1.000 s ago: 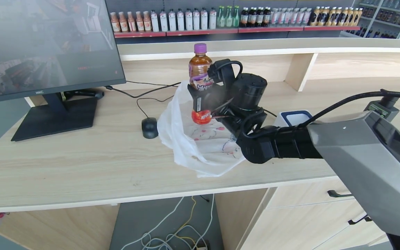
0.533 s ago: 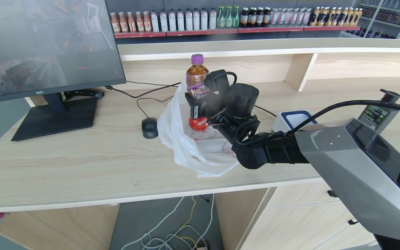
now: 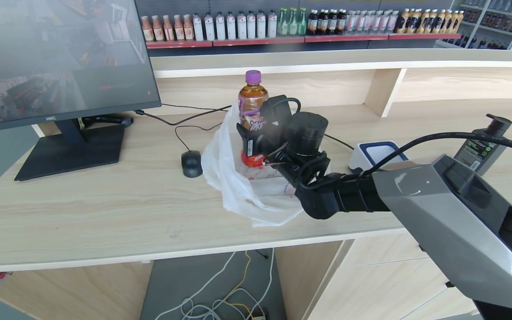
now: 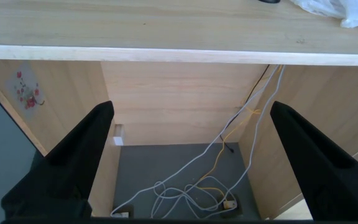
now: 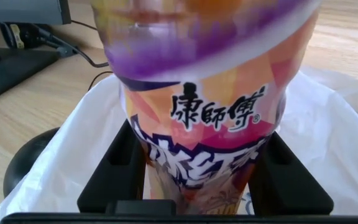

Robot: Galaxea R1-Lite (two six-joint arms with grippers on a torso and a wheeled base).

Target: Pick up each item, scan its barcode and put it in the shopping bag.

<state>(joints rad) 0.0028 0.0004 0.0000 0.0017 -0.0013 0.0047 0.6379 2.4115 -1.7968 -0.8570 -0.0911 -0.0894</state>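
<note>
A brown drink bottle (image 3: 252,95) with a purple cap and a colourful label stands upright, its lower part down inside the white shopping bag (image 3: 238,186) on the wooden counter (image 3: 105,200). My right gripper (image 3: 256,141) is shut on the bottle's middle. In the right wrist view the bottle (image 5: 210,93) sits between the black fingers (image 5: 114,171), with the bag (image 5: 334,137) spread around it. My left gripper (image 4: 194,162) is held in front of the counter's front edge, open and holding nothing.
A monitor (image 3: 56,58) stands at the back left, with a black mouse (image 3: 191,163) just left of the bag. A blue-rimmed scanner (image 3: 376,153) and a grey pump bottle (image 3: 478,146) sit to the right. Cables (image 4: 197,186) lie under the counter.
My right gripper has carried the bottle down and slightly left into the bag's mouth. The drop has slowed in the last half second. The left arm has not moved.
</note>
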